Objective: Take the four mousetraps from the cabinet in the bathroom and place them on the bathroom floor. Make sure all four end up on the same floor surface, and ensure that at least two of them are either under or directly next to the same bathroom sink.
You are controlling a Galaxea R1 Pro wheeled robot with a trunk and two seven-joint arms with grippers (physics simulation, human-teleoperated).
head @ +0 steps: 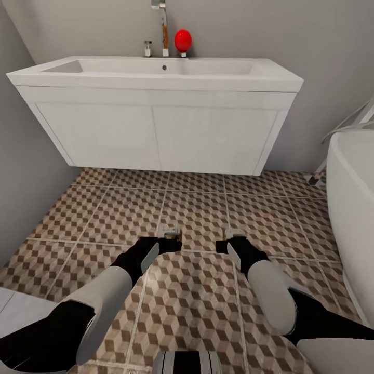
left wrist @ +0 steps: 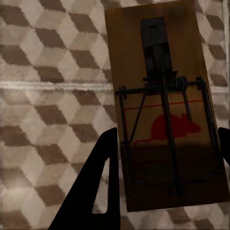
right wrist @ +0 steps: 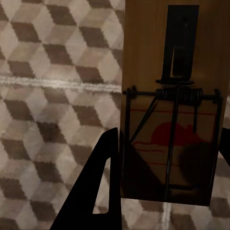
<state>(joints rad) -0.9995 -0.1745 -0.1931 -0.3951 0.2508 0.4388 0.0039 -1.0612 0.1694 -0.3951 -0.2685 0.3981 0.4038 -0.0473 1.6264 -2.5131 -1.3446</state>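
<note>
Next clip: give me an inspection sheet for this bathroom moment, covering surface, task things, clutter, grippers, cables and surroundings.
Surface: cube-patterned floor tiles with pale grout.
Task things: one mousetrap held between the left gripper fingers; a second mousetrap in the right gripper; both held in front of the sink.
Clutter: red ball-like object beside the tap.
Grippers: both shut on traps.
Cables: a thin grey hose or cable above the bathtub.
Surroundings: grey walls, white bathtub on the right.

- Both arms are extended forward and downward, toward 12 o'clock in the head view.
- The left tool [head: 170, 236] is held closed on a mousetrap [left wrist: 165, 110].
- The right tool [head: 232, 239] is likewise clamped on another mousetrap [right wrist: 175, 105].
</note>
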